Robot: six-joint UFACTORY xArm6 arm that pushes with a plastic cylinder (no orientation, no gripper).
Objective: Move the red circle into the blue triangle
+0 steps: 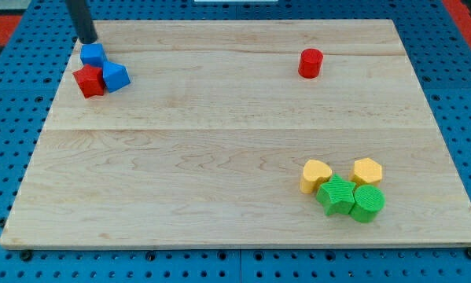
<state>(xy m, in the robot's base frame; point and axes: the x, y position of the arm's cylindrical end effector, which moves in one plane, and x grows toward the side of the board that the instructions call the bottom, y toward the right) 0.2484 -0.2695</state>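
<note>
- My tip (88, 38) sits at the board's far top-left corner, just above the upper blue block at its 12 o'clock, close to it; contact can't be confirmed.
- No pincer on this rig, just the dark rod, so there is no apart/together state to give.
- Red circle (310, 63): a short red cylinder, alone in the view's top right-of-centre, upright, nothing touching it.
- From the red circle, the top-left cluster lies at 9 o'clock, well apart, with bare wooden board (219, 157) between.
- Top-left cluster, three blocks pressed together:
  - upper blue block (93, 54), cube-like, at the top.
  - red block (88, 81), chunky, exact shape unclear, at its 6 o'clock.
  - blue triangle (115, 76), wedge-like, at 3 o'clock of the red block, touching it.
- Bottom-right cluster, four blocks packed close:
  - yellow heart (316, 174) at the left.
  - yellow hexagon (367, 170) at the right, a gap between the two yellows.
  - green star (336, 195) below the heart.
  - green cylinder (368, 203) at 3 o'clock of the star, touching it.
- Board lies on a blue pegboard surface (15, 118).
</note>
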